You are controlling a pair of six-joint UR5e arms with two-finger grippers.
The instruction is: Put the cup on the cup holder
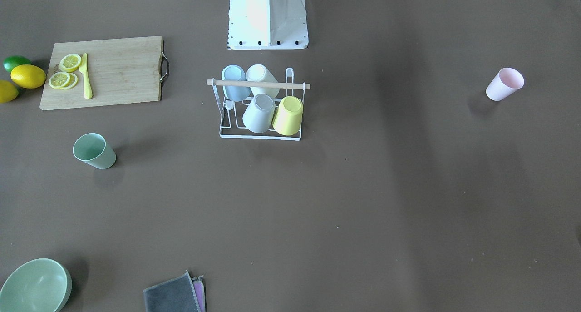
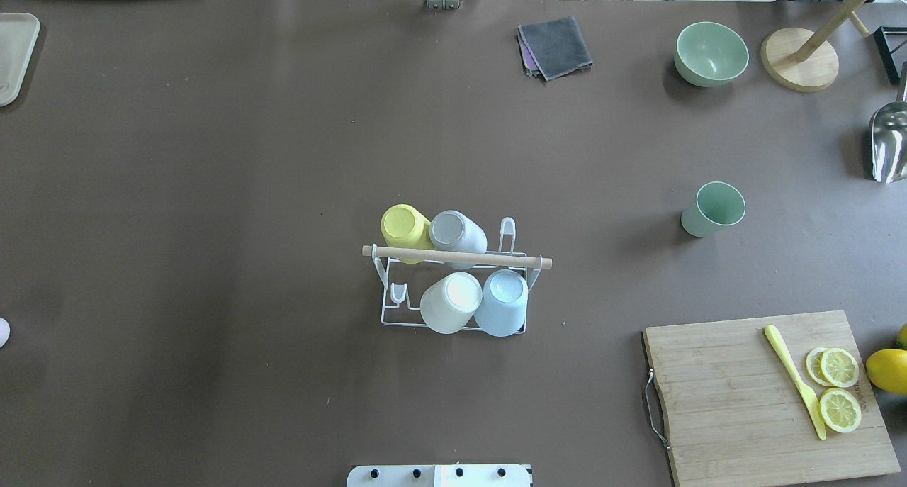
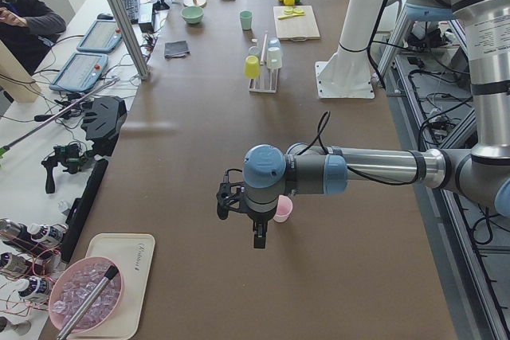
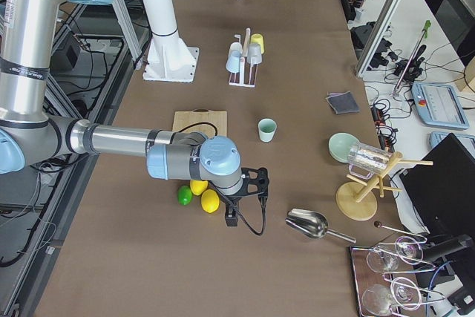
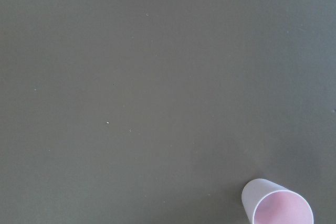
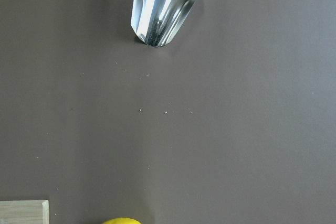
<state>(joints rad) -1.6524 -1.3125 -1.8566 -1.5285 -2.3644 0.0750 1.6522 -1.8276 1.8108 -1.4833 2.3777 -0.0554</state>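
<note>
The cup holder (image 2: pixel 453 257) stood mid-bench. The pink cup (image 3: pixel 284 211) sat near the left end, half hidden behind the left gripper (image 3: pixel 257 236). I couldn't tell whether that or the right gripper (image 4: pixel 228 220) was apart or together.

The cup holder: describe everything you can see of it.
The cup holder is a small white wire rack with a rectangular base, two rows of upright prongs, and a light wooden rod across its top. It stands upright mid-table on the brown table, in front of the robot's base. Four cups sit upside down and tilted on its prongs: a yellow cup, a grey cup, a white cup and a pale blue cup. Two prongs at opposite corners are bare. Nothing else touches it.
</note>
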